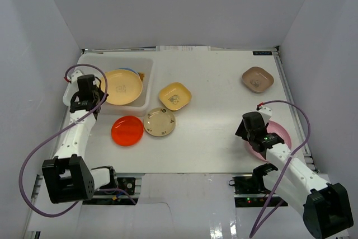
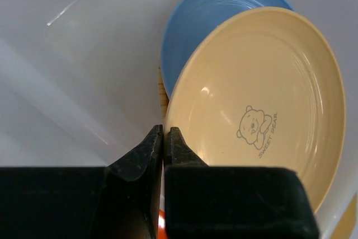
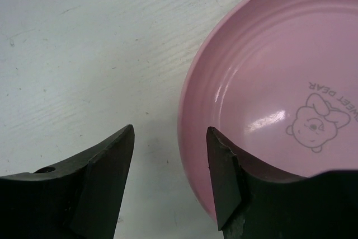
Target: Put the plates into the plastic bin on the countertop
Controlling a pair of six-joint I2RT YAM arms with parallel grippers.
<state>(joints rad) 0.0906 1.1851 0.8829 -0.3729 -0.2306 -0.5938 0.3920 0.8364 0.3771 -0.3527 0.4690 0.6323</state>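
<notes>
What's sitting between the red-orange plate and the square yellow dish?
The round cream plate lies there, close beside the red-orange plate and just short of the square yellow dish. The top view shows it.

Bright, even light from above floods the white countertop [image 1: 224, 88]; shadows on it are short and faint. Small glare spots shine on the pink plate [image 3: 274, 82] and the cream plate [image 2: 257, 82], and a pale streak on the plastic bin [image 2: 72, 9]. The right gripper [image 3: 170, 130], close to its lens, looks slightly soft
</notes>
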